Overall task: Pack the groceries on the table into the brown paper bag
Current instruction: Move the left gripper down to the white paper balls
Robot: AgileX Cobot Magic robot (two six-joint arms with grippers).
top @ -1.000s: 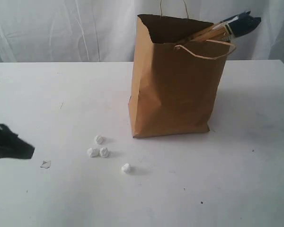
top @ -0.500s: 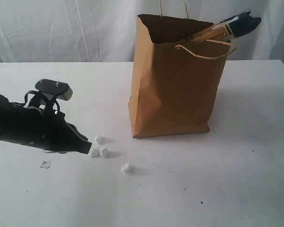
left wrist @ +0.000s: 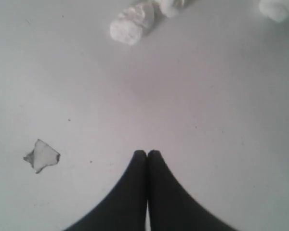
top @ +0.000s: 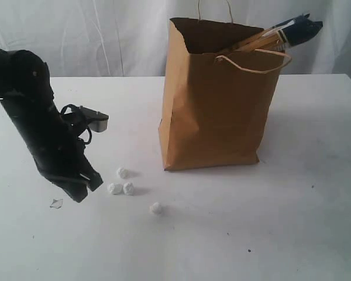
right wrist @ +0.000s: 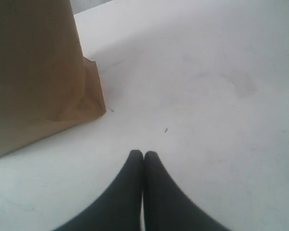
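Brown paper bag point(top: 216, 105) stands on the table point(top: 292, 222); left fingers point(left wrist: 132, 192) and right fingers point(right wrist: 130, 192) pressed together, empty.

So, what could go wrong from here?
The long dark noodle packet pokes out above the brown paper bag; a bump might tip it out. The shut left gripper hangs low beside small white lumps and could scatter them. The shut right gripper is well away from the bag.

Left pincer point(left wrist: 147, 153) closed, pointing downward, right pincer point(right wrist: 143, 154) closed
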